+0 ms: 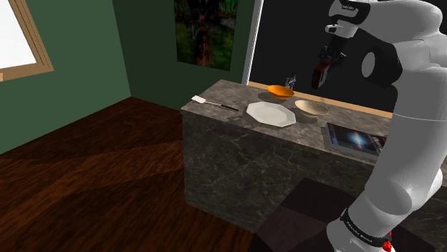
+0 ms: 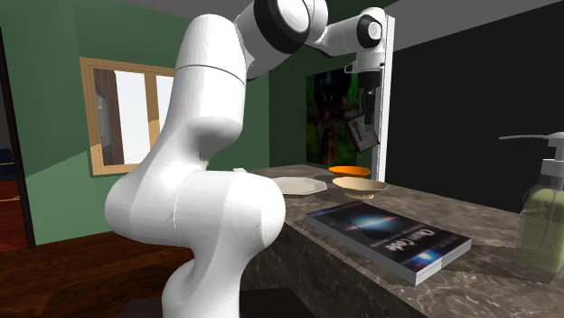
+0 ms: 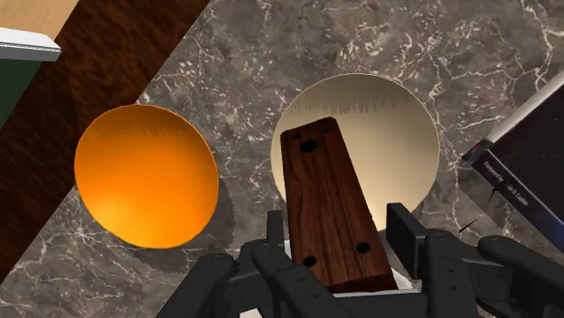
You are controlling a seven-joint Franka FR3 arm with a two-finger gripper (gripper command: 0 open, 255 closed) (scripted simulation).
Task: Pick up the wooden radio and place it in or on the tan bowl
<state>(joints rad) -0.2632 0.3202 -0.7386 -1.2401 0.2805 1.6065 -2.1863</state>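
**Robot claw holds a wooden radio in the air over a tan bowl**

Shoulder view: A white robot arm reaches over a dark marbled stone surface [image 1: 215, 136]. Its black claw [image 1: 322, 70] is clamped on a dark brown wooden radio [image 1: 319, 76], a slim block that hangs tilted, high above the surface. Below it sits a tan round bowl [image 1: 312, 108], with the radio well apart from it. Just beside the bowl are a glossy orange bowl [image 1: 280, 91] and a white eight-sided plate [image 1: 271, 113]. A flat white utensil with a dark handle [image 1: 211, 103] lies near the surface's far corner. A dark-covered book [image 1: 352, 138] lies near the arm.

Second exterior view: The radio [image 2: 361, 133] hangs tilted under the claw, in the air above the tan bowl [image 2: 360, 186]. The book lies in the foreground, and a clear soap dispenser with a pump top [image 2: 545, 212] stands at this view's right edge.

Wrist view: The two black fingers [image 3: 404, 233] press on either side of the radio's near end, holding it between them. Its wood grain and small dark holes show. The radio's far end lies across the tan bowl's hollow beneath, with the orange bowl beside it.
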